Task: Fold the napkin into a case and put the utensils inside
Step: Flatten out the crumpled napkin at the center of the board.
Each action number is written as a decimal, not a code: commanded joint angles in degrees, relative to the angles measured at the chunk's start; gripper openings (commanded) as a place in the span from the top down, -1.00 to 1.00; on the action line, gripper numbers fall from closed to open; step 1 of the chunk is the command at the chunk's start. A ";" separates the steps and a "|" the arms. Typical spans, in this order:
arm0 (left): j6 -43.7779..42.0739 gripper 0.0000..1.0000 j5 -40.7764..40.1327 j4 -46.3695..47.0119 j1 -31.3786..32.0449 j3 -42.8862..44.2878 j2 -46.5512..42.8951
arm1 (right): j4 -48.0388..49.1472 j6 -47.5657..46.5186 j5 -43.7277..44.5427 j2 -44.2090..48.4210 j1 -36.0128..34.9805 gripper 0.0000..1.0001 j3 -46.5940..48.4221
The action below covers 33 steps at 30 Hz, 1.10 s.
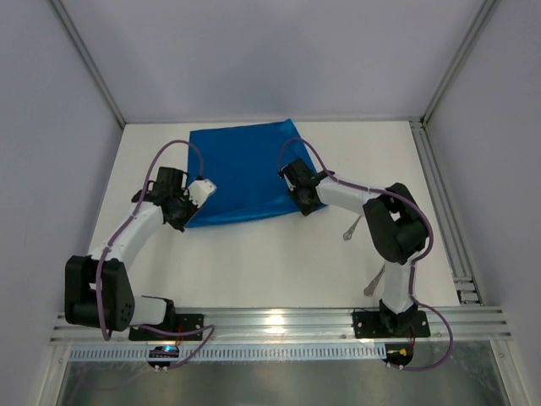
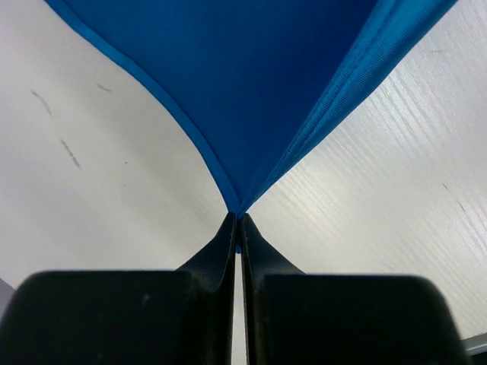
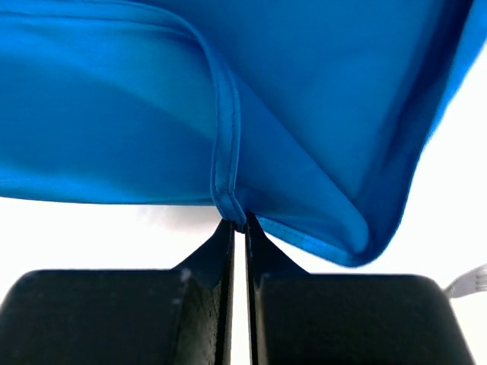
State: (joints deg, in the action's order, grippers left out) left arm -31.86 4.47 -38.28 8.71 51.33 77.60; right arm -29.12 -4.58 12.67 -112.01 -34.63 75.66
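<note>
The napkin [image 1: 245, 173], Jo: bright blue, spread across the far middle of the table [image 1: 254, 262], its near edge toward the arms. It's soft, light cloth, so I'd say it sags and creases wherever it isn't supported.

Agreed, Sam. Limp stuff like that wants holding at the corners, on the hem, where there's a doubled edge to bite. That's where both are. The left gripper [image 2: 237, 224] has its fingers pressed together on the near-left corner, the cloth fanning away from the tips.

And the right gripper [image 3: 240, 222]?

Same story at the near-right corner: jaws pinched tight on a fold of hem, with loose cloth bulging above it.

Poses, Jo?

Both arms reach forward from their bases, elbows bent outward, wrists angled in toward that near edge. The utensils [image 1: 349, 231], two slim silver pieces, lie on the bare table by the right arm, apart from the cloth. They look thin and slick, so probably fiddly to pick up.
</note>
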 commanded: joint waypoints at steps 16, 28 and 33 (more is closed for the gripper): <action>-1.89 1.00 -3.85 -25.25 -5.55 38.12 -15.11 | -16.84 -5.97 0.88 43.44 0.71 0.92 14.41; -0.14 1.00 -5.88 -38.88 -5.46 73.47 -9.93 | -17.11 -1.13 -10.38 53.91 0.71 0.93 27.18; -0.49 1.00 -6.31 -35.12 -5.55 68.57 -8.53 | -14.91 -1.83 -7.49 47.59 0.79 0.93 27.78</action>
State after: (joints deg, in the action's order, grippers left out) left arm -32.01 2.59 -73.08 3.97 122.85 66.06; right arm -45.43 -6.28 1.54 -59.29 -34.48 102.63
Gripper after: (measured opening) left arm 0.005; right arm 0.060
